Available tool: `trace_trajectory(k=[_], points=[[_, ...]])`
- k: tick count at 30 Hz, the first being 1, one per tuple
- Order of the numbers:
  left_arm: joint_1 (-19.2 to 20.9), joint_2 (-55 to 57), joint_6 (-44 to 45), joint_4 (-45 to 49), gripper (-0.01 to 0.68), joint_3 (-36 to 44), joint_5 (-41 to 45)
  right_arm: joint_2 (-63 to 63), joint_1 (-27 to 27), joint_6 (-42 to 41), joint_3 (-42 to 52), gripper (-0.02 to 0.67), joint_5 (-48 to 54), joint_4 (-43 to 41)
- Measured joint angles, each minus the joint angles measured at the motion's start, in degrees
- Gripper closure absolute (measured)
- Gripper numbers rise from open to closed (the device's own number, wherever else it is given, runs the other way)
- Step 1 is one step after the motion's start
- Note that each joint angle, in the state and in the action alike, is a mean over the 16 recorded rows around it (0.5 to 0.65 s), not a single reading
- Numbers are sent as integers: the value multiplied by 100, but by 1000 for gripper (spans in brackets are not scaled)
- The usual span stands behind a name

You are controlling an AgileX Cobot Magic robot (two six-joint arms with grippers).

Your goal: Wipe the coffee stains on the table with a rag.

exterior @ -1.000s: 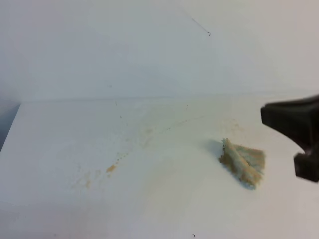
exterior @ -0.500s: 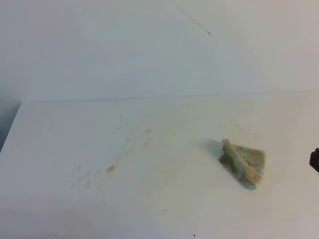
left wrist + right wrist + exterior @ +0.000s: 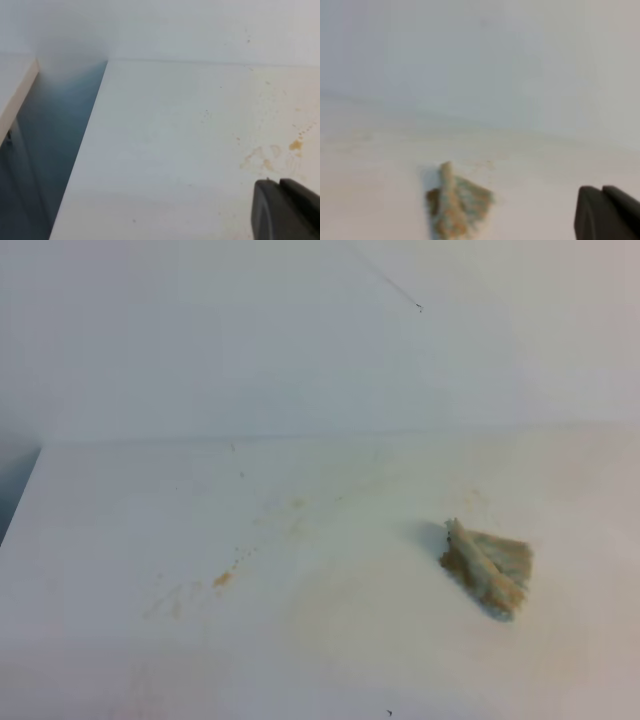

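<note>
The rag, a small tan wedge of cloth with pale blue-green streaks, lies crumpled on the white table at the right. It also shows in the right wrist view, left of and beyond my right gripper. That gripper's dark fingers sit together, empty. My left gripper is also shut and empty, near faint brown smears. No large amber coffee blotch shows. Only faint brownish specks and pale smears lie left of centre. Neither gripper shows in the exterior view.
The table's left edge drops into a dark blue gap beside another white surface. A plain white wall rises behind the table.
My right gripper, at the right edge of the exterior view a second ago, has drawn back out of that view. The rag and specks have not moved.
</note>
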Motion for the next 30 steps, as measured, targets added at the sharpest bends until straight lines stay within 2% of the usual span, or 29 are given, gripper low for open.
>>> trace_trajectory(k=[7, 12, 20, 30], points=[[0, 0, 0, 2, 673, 0, 0, -1134, -1371, -196, 445, 647, 709, 35], [0, 0, 0, 2, 673, 0, 0, -1670, -1945, -223, 567, 648, 1436, 46], [0, 0, 0, 2, 673, 0, 0, -1978, -2215, -3, 579, 648, 2296, -105], [0, 0, 0, 2, 673, 0, 0, -2095, -2220, 675, 552, 648, 2609, -817]])
